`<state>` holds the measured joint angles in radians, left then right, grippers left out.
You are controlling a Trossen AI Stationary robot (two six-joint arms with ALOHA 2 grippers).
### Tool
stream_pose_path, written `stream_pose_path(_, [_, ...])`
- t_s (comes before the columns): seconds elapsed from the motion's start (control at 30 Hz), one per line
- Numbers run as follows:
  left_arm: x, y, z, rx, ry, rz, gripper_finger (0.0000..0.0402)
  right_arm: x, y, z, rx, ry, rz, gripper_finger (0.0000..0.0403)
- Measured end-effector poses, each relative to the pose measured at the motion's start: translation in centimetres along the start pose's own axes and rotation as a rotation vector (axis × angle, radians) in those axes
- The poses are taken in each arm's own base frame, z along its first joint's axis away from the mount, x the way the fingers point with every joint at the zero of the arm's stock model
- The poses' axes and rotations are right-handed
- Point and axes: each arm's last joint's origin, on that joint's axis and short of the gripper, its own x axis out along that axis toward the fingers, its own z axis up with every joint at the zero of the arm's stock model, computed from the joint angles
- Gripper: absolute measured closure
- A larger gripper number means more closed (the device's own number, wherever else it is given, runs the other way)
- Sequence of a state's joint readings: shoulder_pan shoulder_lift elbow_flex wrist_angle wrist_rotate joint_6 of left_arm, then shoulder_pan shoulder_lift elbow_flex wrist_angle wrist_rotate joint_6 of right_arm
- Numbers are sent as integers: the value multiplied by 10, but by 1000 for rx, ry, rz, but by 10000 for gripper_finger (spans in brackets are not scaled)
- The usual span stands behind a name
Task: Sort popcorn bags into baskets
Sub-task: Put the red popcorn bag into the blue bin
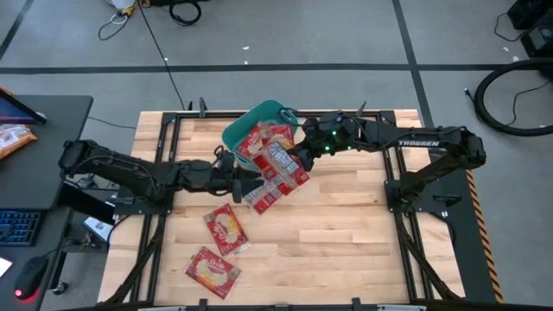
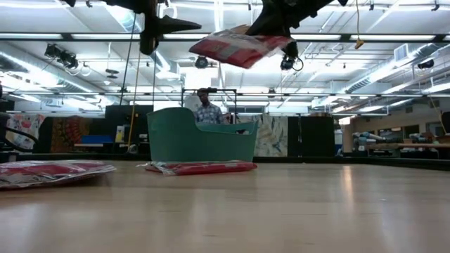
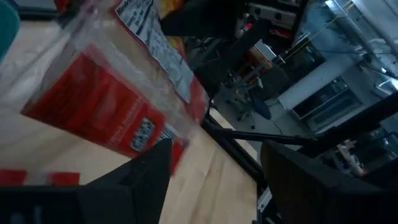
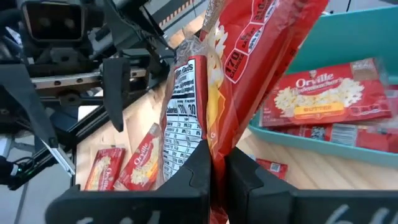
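A teal basket [image 1: 246,121] stands at the table's far middle, with popcorn bags [image 4: 323,99] inside. My right gripper [image 4: 214,165] is shut on a red popcorn bag [image 1: 275,177] held in the air in front of the basket, high above the table in the low view [image 2: 242,48]. My left gripper [image 3: 214,180] is open at the bag's left end [image 3: 112,106]. Two more bags [image 1: 226,229] [image 1: 212,269] lie flat on the table nearer the front. My right gripper pinches the bag's edge [image 4: 217,140] between its two fingers, coming from the table's right, slanting down. The bag is lifted clear and reaches away from the fingers toward my left gripper, lying roughly level. My left gripper's one fingertip [image 3: 163,149] is beside the bag's corner; whether it touches, I cannot tell.
Bare wood lies at the table's near right. A dark desk to the left of the table holds an orange packet [image 1: 13,138], a keyboard and a mouse. A person [image 2: 207,111] stands in the room behind the basket.
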<state>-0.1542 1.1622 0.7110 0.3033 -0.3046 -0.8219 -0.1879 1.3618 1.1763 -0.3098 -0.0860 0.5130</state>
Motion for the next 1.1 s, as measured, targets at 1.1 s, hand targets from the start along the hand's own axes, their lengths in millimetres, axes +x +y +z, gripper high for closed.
stream_pose_path(1.1, [9,14,9,21,-14,53,156,-16,-6,21,-14,-182,-24,379])
